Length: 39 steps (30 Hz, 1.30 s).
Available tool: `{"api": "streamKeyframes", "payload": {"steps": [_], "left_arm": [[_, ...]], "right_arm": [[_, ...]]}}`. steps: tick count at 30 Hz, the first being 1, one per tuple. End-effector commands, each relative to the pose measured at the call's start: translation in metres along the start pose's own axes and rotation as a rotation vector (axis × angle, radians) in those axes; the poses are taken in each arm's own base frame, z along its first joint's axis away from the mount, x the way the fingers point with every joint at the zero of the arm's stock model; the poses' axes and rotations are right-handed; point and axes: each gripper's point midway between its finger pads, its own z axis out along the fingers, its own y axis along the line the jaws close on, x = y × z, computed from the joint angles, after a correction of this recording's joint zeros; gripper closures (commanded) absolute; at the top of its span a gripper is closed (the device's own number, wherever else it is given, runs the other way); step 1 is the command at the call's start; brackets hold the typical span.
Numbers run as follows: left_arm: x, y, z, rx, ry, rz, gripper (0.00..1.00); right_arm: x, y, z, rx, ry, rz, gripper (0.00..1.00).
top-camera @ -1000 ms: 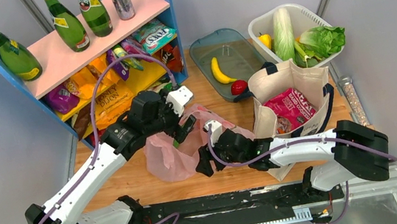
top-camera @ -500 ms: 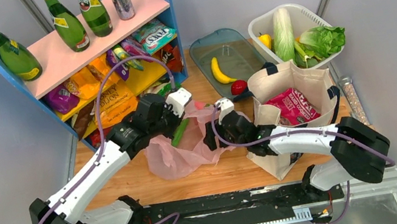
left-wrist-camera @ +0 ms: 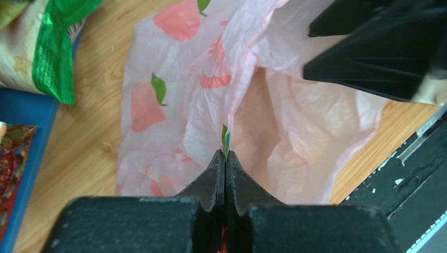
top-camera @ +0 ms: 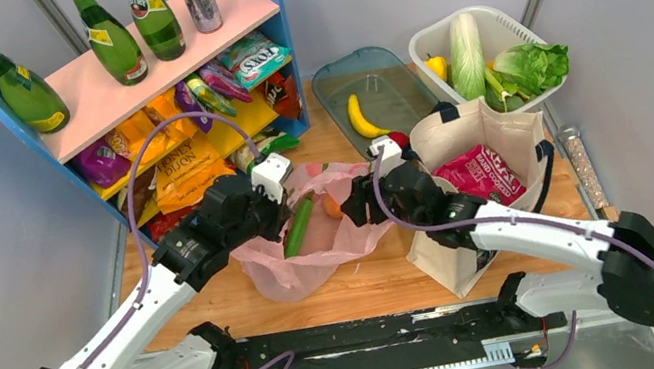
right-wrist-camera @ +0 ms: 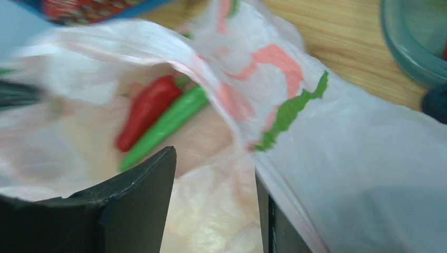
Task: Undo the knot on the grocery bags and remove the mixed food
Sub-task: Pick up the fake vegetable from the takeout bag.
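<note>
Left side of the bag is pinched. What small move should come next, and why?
Probably close the right claw on the pink bag rim lying between its open fingers. The left claw is shut on the opposite edge, so two grips could hold the mouth wide over the red pepper and green cucumber inside.

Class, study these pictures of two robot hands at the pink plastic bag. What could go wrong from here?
1. The left hand pinches only a thin edge of the pink bag; pulling could tear the film or let it slip.
2. The right hand is open around the opposite rim; a missed grip may let the mouth sag over the red pepper and cucumber.
3. The right arm reaches across the canvas tote and might nudge it over.
</note>
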Motion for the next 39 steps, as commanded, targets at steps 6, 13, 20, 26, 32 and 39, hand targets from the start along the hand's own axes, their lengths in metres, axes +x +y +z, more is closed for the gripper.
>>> {"api": "streamKeyframes", "payload": {"steps": [6,13,20,26,32,39], "left_arm": [[-0.002,0.005,0.010,-0.036,0.000,-0.040,1.00],[0.001,0.015,0.007,-0.088,0.016,-0.032,1.00],[0.004,0.015,0.009,-0.091,0.024,-0.026,1.00],[0.007,0.026,0.009,-0.146,0.039,-0.005,1.00],[0.007,0.041,0.010,-0.221,0.073,0.038,1.00],[-0.001,0.044,0.011,-0.232,0.049,0.060,1.00]], "right_arm": [[-0.018,0.092,-0.020,-0.343,-0.023,0.160,0.49],[0.008,0.113,0.031,-0.334,0.069,0.229,0.47],[0.015,0.122,0.071,-0.292,0.084,0.251,0.41],[-0.004,0.114,0.051,-0.220,0.017,0.208,0.28],[-0.014,0.101,0.004,-0.236,-0.007,0.128,0.18],[0.011,0.109,-0.032,-0.352,0.129,0.060,0.21]]}}
